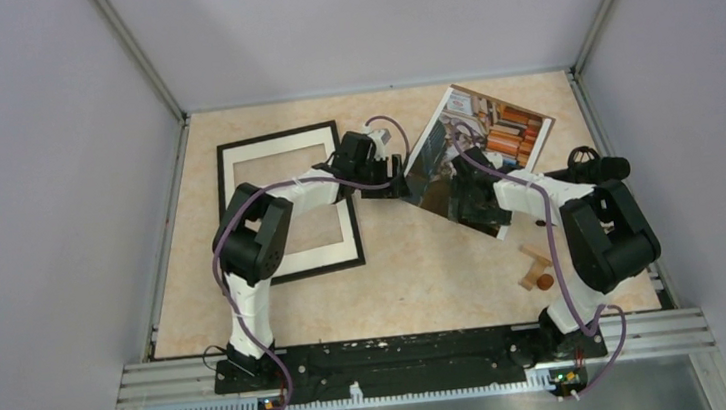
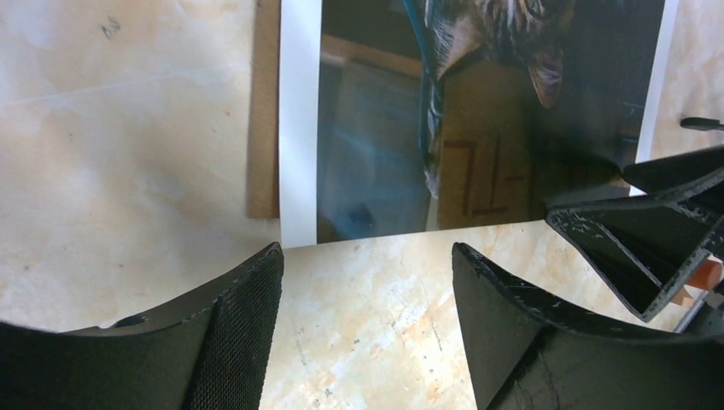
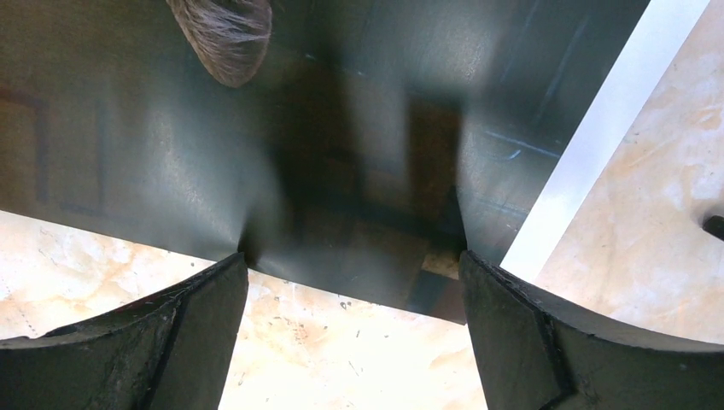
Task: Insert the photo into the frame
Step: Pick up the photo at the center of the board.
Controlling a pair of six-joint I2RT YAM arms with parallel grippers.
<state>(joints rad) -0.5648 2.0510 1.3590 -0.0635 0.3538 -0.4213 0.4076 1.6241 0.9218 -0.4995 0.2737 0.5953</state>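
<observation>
The photo (image 1: 493, 137), a glossy print with a white margin, lies tilted on the table at the back right. The frame (image 1: 277, 136), thin black border with a white mat inside, lies flat at the left. My left gripper (image 1: 395, 182) is open and empty just off the photo's left corner; the photo (image 2: 478, 111) fills the top of the left wrist view beyond the gripper (image 2: 367, 282). My right gripper (image 1: 474, 202) is open over the photo's near edge. In the right wrist view the gripper (image 3: 354, 282) has its tips at the edge of the photo (image 3: 341, 128), not closed on it.
A small wooden piece (image 1: 536, 269) lies near the right arm's base. A brown cardboard strip (image 2: 263, 111) shows beside the photo's margin. The right gripper's fingers (image 2: 649, 248) show at the right of the left wrist view. Grey walls enclose the table.
</observation>
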